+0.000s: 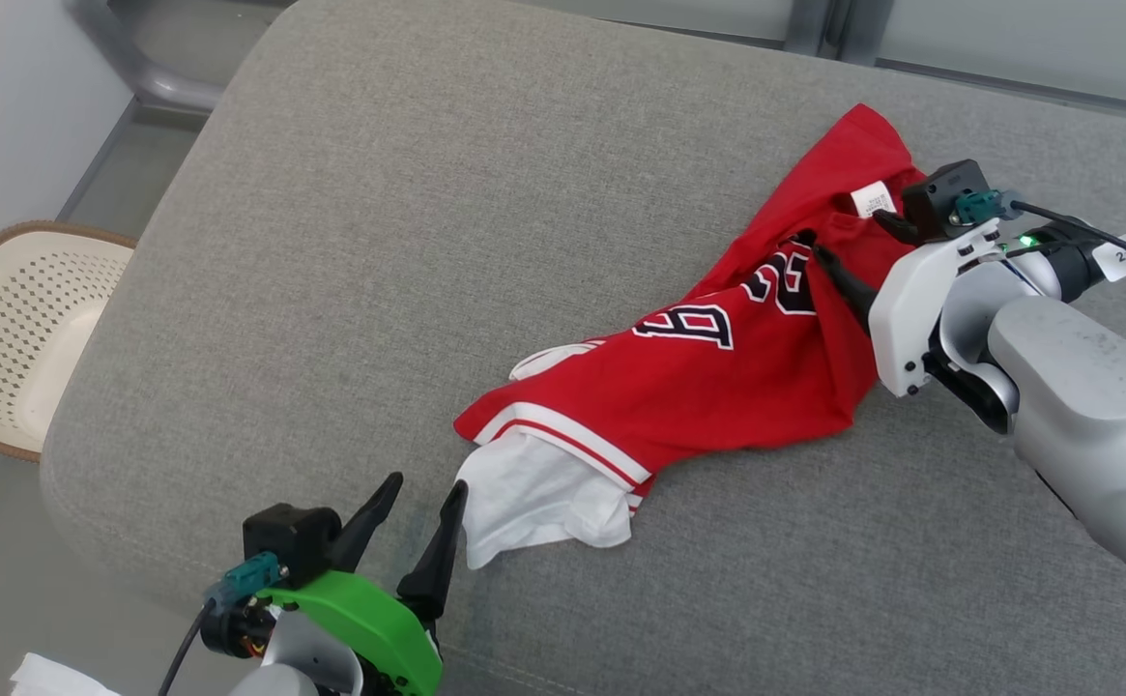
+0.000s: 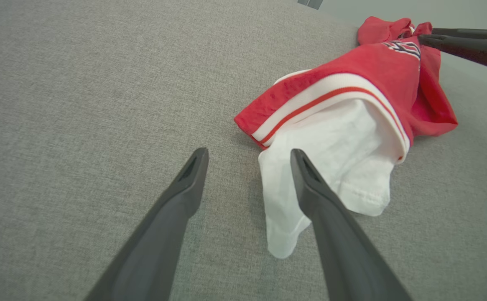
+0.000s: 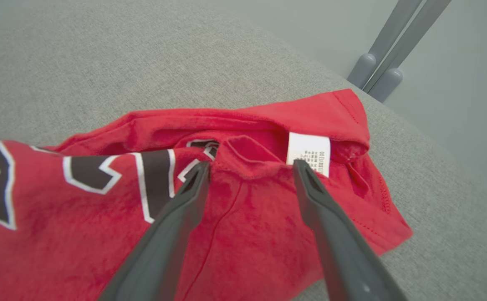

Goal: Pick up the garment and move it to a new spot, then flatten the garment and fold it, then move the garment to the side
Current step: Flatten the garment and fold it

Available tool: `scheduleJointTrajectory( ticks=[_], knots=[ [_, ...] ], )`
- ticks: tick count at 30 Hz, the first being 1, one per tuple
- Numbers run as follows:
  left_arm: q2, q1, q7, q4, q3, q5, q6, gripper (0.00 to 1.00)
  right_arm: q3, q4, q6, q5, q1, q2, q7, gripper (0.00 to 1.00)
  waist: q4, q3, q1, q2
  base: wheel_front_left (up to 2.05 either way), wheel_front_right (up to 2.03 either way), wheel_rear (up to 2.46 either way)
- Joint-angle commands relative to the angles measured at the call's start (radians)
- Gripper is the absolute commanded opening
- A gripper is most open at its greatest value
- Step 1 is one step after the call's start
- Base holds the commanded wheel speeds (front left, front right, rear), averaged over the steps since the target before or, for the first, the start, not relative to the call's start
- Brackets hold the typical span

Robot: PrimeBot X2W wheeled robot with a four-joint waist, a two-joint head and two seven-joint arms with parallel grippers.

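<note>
The garment (image 1: 717, 377) is a red jersey with black-and-white numbers and a white part sticking out at its near end. It lies crumpled on the grey cushion (image 1: 379, 242). My left gripper (image 1: 425, 485) stands open at that near end. In the left wrist view this gripper (image 2: 248, 152) has one finger over the white fabric (image 2: 343, 167) and the other over bare cushion. My right gripper (image 1: 848, 235) is open over the far end. Its wrist view shows the gripper (image 3: 250, 164) straddling a red fold (image 3: 247, 200) beside the white label (image 3: 309, 152).
A cream perforated basket (image 1: 21, 329) sits on the floor off the cushion's left edge. Grey metal posts (image 3: 389, 54) stand beyond the far corner. Bare cushion spreads to the left and behind the jersey (image 2: 80, 83). Something white (image 1: 50, 677) shows at the bottom left.
</note>
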Motion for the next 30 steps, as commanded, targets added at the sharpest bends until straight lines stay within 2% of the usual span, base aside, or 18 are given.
scheduleJointTrajectory(
  ticks=[1,2,3,4,5,6,11,19,23,30],
  knots=[
    [-0.004,-0.018,-0.005,0.006,0.001,-0.011,-0.002,1.00,0.013,0.007,-0.001,0.010,-0.015,-0.001,-0.003,1.00,0.001,0.004,0.0000,0.0000,0.00,0.00,0.00],
    [-0.005,-0.020,-0.005,0.008,0.000,-0.012,-0.003,1.00,0.021,0.010,-0.001,0.015,-0.020,0.001,-0.006,0.78,0.000,0.004,0.0000,0.0000,0.00,0.00,0.00],
    [-0.005,-0.020,-0.006,0.010,0.000,-0.013,-0.003,1.00,0.027,0.012,-0.001,0.018,-0.023,0.003,-0.009,0.48,0.000,0.004,0.0000,0.0000,0.00,0.00,0.00],
    [-0.005,-0.021,-0.007,0.012,0.000,-0.013,-0.004,1.00,0.036,0.015,-0.001,0.023,-0.025,0.004,-0.015,0.33,-0.001,0.004,0.0000,0.0000,0.00,0.00,0.00],
    [-0.004,-0.021,-0.007,0.014,0.000,-0.015,-0.004,1.00,0.043,0.018,-0.001,0.028,-0.025,0.004,-0.018,0.07,-0.003,0.002,0.0000,0.0000,0.00,0.00,0.00],
    [-0.003,-0.021,-0.007,0.016,0.000,-0.016,-0.004,1.00,0.050,0.021,-0.001,0.033,-0.026,0.005,-0.025,0.00,-0.005,-0.001,0.0000,0.0000,0.00,0.00,0.00],
    [0.007,-0.011,-0.005,0.023,0.003,-0.020,0.000,1.00,0.079,0.021,-0.001,0.062,-0.030,-0.003,-0.052,0.00,-0.026,-0.022,0.0000,0.0000,0.00,0.00,0.00],
    [0.034,0.016,0.004,0.010,0.009,-0.019,0.016,1.00,0.116,-0.028,-0.001,0.111,-0.012,-0.046,-0.089,0.00,-0.096,-0.084,0.0000,0.0000,0.00,0.00,0.00],
    [0.054,0.036,0.006,-0.006,0.016,-0.021,0.029,1.00,0.111,-0.072,-0.001,0.174,0.042,-0.078,-0.055,0.00,-0.140,-0.121,0.0000,0.0000,0.00,0.00,0.00],
    [0.088,0.085,0.015,-0.041,0.032,-0.031,0.060,1.00,0.091,-0.186,-0.001,0.272,0.159,-0.175,0.081,0.00,-0.234,-0.173,0.0000,0.0000,0.00,0.00,0.00]
  ],
)
